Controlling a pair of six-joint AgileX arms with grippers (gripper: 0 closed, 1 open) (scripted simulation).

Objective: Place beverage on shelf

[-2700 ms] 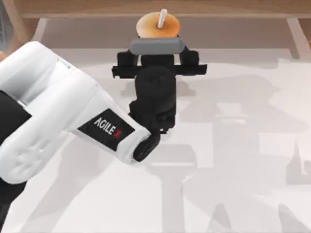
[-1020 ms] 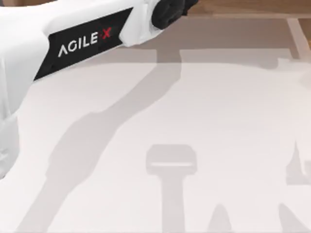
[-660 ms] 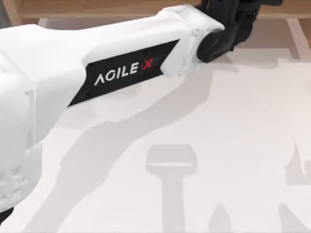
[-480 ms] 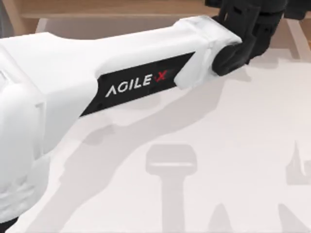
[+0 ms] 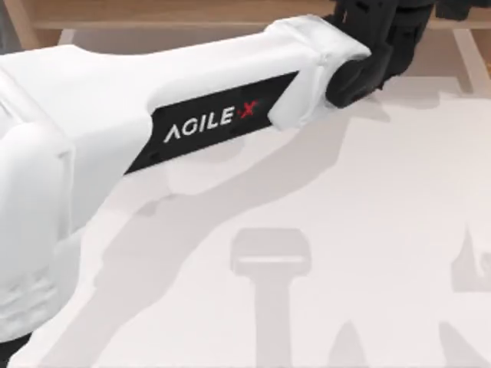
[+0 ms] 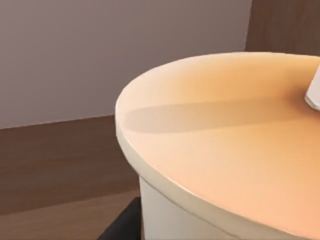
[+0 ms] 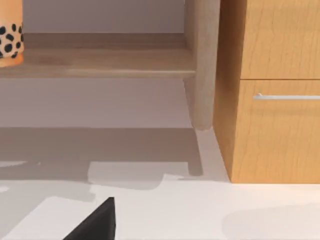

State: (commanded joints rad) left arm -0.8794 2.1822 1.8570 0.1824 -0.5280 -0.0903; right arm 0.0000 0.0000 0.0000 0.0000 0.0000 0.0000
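The white AgileX left arm is seen stretched diagonally from the lower left to the upper right of the top view, its black wrist cut off at the frame's upper edge.

Matt wooden shelf, smooth beverage lid

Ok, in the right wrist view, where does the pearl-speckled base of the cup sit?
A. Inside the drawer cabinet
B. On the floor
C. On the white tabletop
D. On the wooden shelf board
D: the beverage shows its dark pearls resting on the light-brown board of the shelf, above the white table.
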